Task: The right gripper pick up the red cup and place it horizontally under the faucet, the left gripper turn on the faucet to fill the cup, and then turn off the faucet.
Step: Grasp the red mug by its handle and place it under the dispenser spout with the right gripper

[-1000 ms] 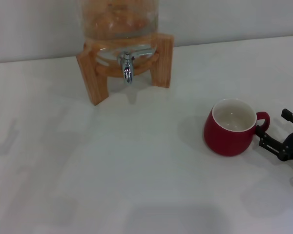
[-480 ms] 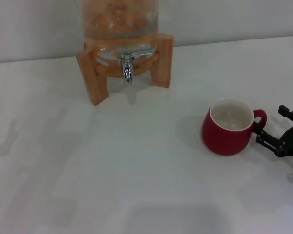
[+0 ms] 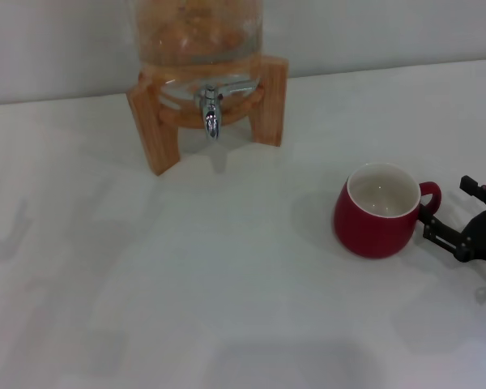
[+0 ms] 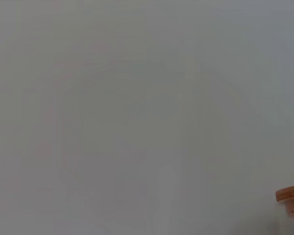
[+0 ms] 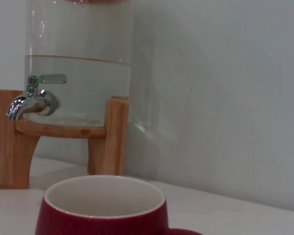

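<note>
The red cup (image 3: 376, 214) stands upright on the white table, right of centre, with its white inside showing and its small handle (image 3: 431, 194) turned to the right. My right gripper (image 3: 449, 209) is at the right edge, open, with its black fingers on either side of the handle's outer end. In the right wrist view the red cup (image 5: 104, 211) fills the near foreground. The chrome faucet (image 3: 210, 110) juts from the glass jar (image 3: 196, 32) at the back left, and the faucet (image 5: 30, 101) shows side-on in the right wrist view. My left gripper is out of view.
The jar rests on a wooden stand (image 3: 152, 134) against the back wall, seen as the wooden stand (image 5: 11, 143) in the right wrist view. The white table (image 3: 186, 275) spreads between stand and cup. The left wrist view holds only a pale wall and a wooden lid edge (image 4: 291, 199).
The cup has shifted slightly left and the right gripper has edged in toward its handle, rising a little in the head view.
</note>
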Action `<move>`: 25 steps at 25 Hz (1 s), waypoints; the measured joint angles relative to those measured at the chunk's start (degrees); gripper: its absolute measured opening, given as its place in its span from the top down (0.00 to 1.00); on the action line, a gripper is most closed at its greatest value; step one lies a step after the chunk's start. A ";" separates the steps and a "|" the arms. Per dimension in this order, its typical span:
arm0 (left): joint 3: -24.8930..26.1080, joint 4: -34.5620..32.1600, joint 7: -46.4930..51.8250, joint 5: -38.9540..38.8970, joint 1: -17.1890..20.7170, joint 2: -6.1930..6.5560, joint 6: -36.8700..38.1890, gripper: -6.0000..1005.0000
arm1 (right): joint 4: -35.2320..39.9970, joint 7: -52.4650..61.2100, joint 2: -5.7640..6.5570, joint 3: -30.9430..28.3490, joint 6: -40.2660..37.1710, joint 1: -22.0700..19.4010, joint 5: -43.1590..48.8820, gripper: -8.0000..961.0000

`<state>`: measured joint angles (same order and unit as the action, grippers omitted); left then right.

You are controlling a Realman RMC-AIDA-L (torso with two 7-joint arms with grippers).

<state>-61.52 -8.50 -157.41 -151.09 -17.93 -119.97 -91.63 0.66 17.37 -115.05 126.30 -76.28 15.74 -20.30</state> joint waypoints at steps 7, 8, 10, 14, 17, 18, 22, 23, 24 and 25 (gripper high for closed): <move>0.00 -0.02 0.00 0.00 0.00 0.00 0.03 0.16 | -0.20 -0.03 0.04 -0.18 0.00 0.46 0.00 0.11; 0.00 -0.02 0.00 0.00 0.00 0.00 0.04 0.16 | -0.28 -0.03 0.05 -0.19 0.00 0.52 0.00 0.11; 0.00 -0.02 0.00 0.00 0.00 0.00 0.04 0.16 | -0.36 -0.01 0.06 -0.20 0.00 0.60 0.00 0.11; 0.00 -0.02 0.00 0.02 0.00 0.00 0.05 0.16 | -0.32 0.11 0.14 -0.27 0.00 0.61 0.00 0.11; 0.00 0.20 0.00 0.06 -0.01 0.00 0.05 0.16 | -0.31 0.20 0.21 -0.28 -0.04 0.61 0.00 0.11; 0.00 0.33 0.00 0.07 -0.03 0.00 0.05 0.16 | -0.31 0.23 0.24 -0.29 -0.10 0.61 0.00 0.11; 0.00 0.44 0.00 0.09 -0.07 0.00 0.05 0.16 | -0.19 0.26 0.26 -0.36 -0.31 0.63 0.00 0.11; 0.00 0.44 0.00 0.09 -0.08 0.00 0.05 0.16 | -0.14 0.27 0.26 -0.33 -0.37 0.65 0.00 0.11; 0.00 0.46 0.00 0.09 -0.08 0.00 0.05 0.16 | -0.10 0.29 0.26 -0.29 -0.39 0.67 0.00 0.11; 0.00 0.47 0.00 0.09 -0.09 0.00 0.05 0.16 | -0.07 0.30 0.26 -0.24 -0.41 0.70 -0.01 0.11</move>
<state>-61.52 -8.04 -157.41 -150.99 -18.02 -119.97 -91.58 0.59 17.68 -114.78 126.07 -76.69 16.44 -20.30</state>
